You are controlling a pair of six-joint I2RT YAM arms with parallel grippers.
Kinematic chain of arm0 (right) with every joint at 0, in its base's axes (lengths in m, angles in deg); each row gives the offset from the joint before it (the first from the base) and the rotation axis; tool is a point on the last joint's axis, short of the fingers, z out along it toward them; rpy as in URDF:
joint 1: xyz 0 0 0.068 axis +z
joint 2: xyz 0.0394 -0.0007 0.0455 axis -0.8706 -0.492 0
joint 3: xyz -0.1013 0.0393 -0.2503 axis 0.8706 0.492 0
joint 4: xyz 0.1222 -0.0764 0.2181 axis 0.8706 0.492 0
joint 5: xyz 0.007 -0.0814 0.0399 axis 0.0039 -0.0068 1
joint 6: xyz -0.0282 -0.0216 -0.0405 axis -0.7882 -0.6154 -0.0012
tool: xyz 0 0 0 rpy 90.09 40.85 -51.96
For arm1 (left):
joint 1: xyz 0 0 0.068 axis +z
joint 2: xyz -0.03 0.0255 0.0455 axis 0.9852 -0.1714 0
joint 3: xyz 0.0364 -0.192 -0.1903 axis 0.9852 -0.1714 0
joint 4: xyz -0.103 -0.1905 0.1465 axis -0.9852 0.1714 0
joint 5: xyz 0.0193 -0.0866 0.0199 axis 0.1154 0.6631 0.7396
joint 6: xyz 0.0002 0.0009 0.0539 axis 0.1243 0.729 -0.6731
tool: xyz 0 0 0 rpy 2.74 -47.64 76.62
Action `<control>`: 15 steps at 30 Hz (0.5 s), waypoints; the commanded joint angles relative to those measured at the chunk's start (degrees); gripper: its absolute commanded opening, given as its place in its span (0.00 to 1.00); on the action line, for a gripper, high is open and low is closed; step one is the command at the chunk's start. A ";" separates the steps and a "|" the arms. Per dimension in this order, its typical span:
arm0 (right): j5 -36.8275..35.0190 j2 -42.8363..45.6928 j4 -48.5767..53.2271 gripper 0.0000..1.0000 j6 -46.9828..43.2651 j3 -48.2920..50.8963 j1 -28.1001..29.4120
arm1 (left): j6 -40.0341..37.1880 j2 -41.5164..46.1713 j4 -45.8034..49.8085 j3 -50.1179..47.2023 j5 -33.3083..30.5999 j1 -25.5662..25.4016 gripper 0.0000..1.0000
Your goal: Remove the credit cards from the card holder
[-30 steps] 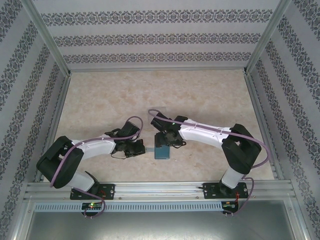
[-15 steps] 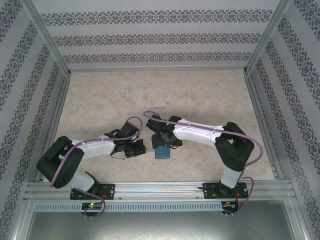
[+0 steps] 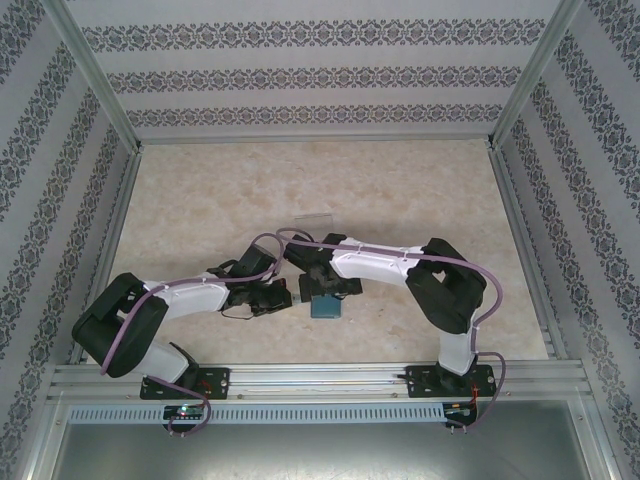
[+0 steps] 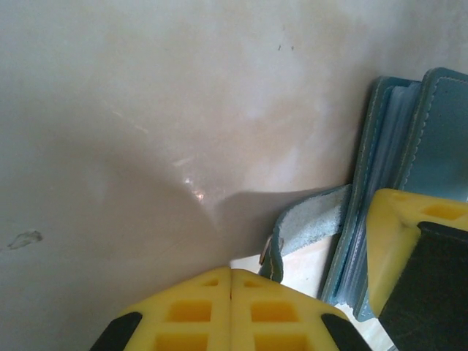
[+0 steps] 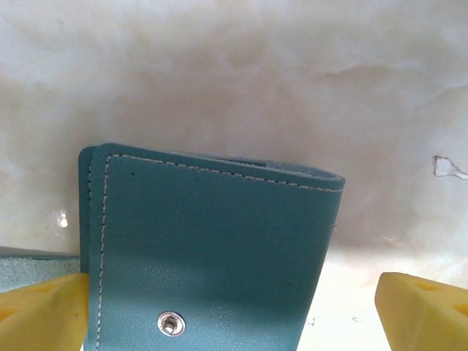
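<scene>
The teal card holder (image 3: 324, 306) lies folded shut on the table between the two arms. In the right wrist view the card holder (image 5: 212, 241) shows its stitched cover and a metal snap (image 5: 170, 322). My right gripper (image 5: 230, 316) is open, with one yellow finger on each side of it. My left gripper (image 4: 231, 276) is shut with nothing between its fingers, right beside the holder's side tab (image 4: 303, 230). Pale sheet edges show between the card holder's panels (image 4: 386, 139). One pale credit card (image 3: 313, 217) lies flat on the table beyond the arms.
The marble-look table (image 3: 200, 200) is walled in by patterned panels and aluminium posts. A metal rail (image 3: 320, 378) runs along the near edge by the arm bases. The right gripper's yellow finger (image 4: 409, 241) sits close to my left gripper.
The right gripper has opened wider and the right arm has come down a little over the card holder. The left arm has stayed put.
</scene>
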 commanded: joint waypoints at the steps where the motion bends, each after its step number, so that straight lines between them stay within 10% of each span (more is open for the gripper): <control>1: -2.37 -0.46 2.41 0.97 1.45 -1.12 0.73 | 0.41 0.07 -1.81 -1.38 2.33 0.15 0.05; 15: -5.36 4.92 5.98 0.96 1.52 -0.59 0.83 | 0.78 0.89 -1.08 -1.62 1.66 0.46 0.05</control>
